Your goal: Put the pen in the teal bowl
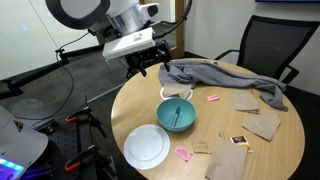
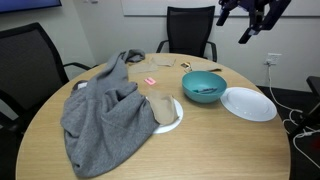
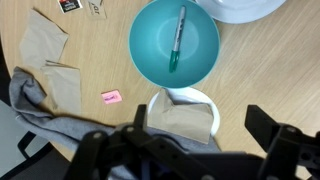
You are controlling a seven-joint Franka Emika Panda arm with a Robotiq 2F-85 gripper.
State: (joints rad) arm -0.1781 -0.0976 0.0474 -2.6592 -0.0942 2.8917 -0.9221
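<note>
We saw the pen (image 3: 177, 40) already lying in the teal bowl (image 3: 150, 52); our pincer (image 3: 197, 125) hung wide open and empty, needing only retreat.

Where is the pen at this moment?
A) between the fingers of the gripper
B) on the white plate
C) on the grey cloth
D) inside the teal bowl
D: in the wrist view the pen lies inside the teal bowl, resting on its bottom and inner wall, with nothing holding it.
</note>
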